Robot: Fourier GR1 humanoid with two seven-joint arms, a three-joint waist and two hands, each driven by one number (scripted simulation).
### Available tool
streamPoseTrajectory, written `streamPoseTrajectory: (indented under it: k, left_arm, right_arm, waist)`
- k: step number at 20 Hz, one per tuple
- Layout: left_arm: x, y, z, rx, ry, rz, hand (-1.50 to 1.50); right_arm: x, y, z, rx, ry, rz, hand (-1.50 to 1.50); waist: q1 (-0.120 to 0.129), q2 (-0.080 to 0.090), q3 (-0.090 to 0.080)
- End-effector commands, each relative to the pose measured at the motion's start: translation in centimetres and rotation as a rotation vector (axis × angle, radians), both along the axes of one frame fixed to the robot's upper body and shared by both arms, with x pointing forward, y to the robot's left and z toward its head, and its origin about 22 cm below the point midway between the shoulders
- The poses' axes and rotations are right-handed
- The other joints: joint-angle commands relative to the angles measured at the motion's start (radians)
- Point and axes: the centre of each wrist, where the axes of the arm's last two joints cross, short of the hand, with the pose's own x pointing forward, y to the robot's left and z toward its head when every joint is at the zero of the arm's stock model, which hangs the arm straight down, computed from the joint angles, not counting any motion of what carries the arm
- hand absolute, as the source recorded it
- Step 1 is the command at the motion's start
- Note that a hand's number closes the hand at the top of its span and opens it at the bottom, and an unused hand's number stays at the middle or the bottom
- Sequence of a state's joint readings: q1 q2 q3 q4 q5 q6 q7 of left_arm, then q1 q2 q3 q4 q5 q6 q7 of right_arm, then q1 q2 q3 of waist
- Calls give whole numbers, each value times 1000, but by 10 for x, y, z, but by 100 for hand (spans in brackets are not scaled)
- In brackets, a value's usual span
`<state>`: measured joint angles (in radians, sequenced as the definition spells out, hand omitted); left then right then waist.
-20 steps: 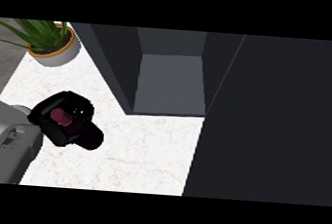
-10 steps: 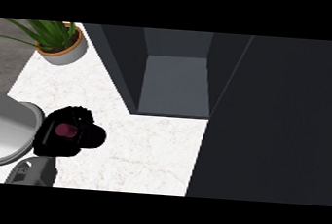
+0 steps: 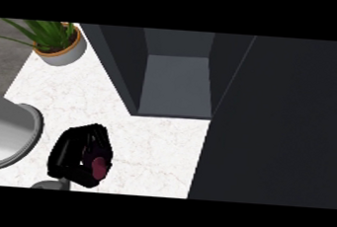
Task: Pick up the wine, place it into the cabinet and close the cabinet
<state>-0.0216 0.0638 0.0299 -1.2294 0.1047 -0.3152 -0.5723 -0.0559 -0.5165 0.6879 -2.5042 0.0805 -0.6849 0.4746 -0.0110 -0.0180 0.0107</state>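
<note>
1. Near the counter's [image 3: 154, 149] front edge, toward its left side, the left hand [image 3: 77, 153] is curled round the wine [image 3: 98, 166]. Only a dark red patch of the bottle shows between the black fingers.

2. The wine is already inside the hand, so the relation that counts is hand to cabinet [image 3: 175, 86]. The open compartment lies ahead of the hand and to its right, well apart, with bare counter between them.

3. The bottle's long axis cannot be read with certainty. The red patch looks like an end seen nearly straight on, which suggests the bottle stands roughly upright in the grasp, but the fingers hide its sides.

4. The left hand is the only hand in view, and it is the one carrying the wine. The right hand does not show at all.

5. The door [image 3: 280, 123] is a large dark panel swung open along the right side; it fills the space to the right of the opening.

6. As a judgement, the coming move is a carry forward and rightward into the grey-floored opening, keeping clear of the cabinet's left wall, which stands nearest the hand.

7. A plant [image 3: 56, 43] sits at the counter's back left corner, and a grey bowl-like rim [image 3: 8, 139] lies just left of the hand.
</note>
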Motion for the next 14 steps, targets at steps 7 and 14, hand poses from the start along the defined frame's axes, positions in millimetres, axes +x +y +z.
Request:
streamPoseTrajectory:
  k: [7,14]
  left_arm:
    - [-20,-76,41,-60,48,-51,150]
    - [-9,-100,49,-2,7,41,150]
  right_arm:
    - [-34,-13,24,53,-47,17,-150]
    - [-37,-10,21,49,-49,0,-150]
  waist:
    - [1,10,-11]
    - [-3,13,-12]
